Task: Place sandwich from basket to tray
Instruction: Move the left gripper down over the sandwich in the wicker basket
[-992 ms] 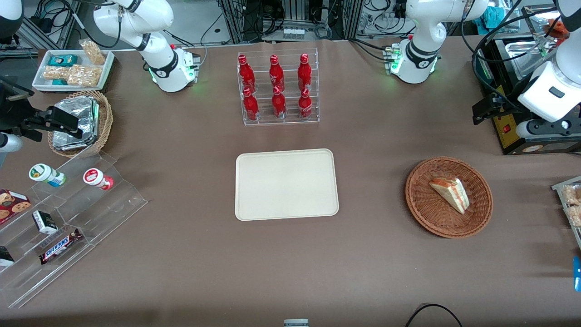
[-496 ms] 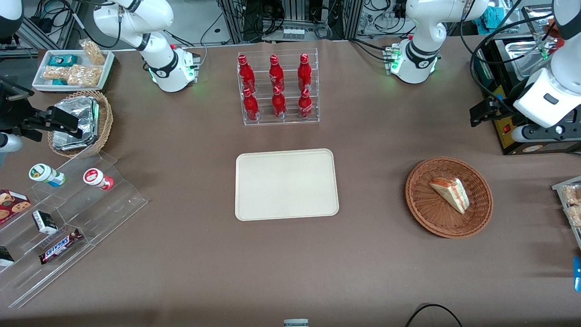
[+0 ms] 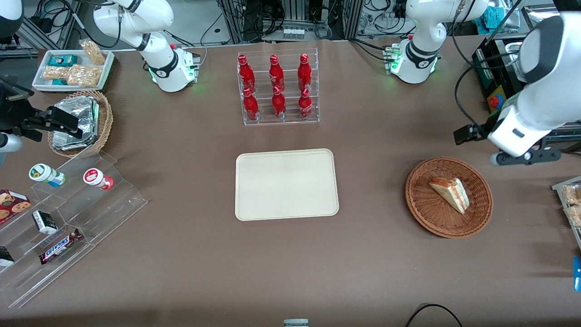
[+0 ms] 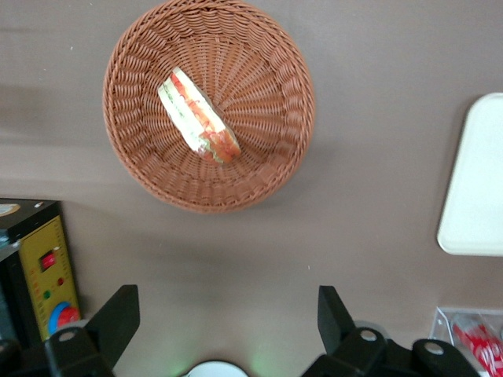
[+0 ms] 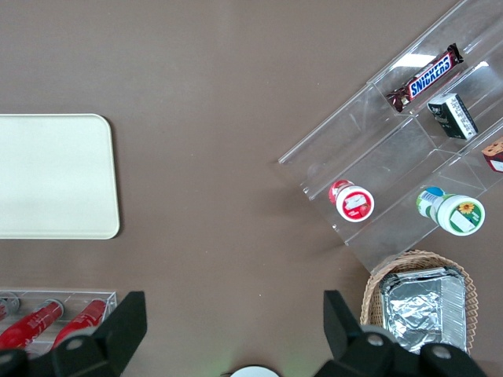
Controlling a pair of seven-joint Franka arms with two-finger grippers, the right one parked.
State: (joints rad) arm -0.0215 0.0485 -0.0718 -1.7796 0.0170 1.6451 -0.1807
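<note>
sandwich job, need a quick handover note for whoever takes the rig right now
End effector: open, empty, in the air farther from the front camera than the basket, not yet over it.
Sandwich: lying in the basket, untouched.
Tray: nothing on it, mid-table, toward the parked arm's end from the basket.
Done: nothing placed yet.
Left: descend, grasp the sandwich, lift, carry it to the tray, release.

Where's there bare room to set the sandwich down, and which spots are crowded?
The tray is bare all over. Bare table also lies between the tray and the basket, and nearer the front camera than both. The sandwich fills the basket's middle. It is crowded at the bottle rack and the snack shelves. The open gripper hovers beside the basket.
</note>
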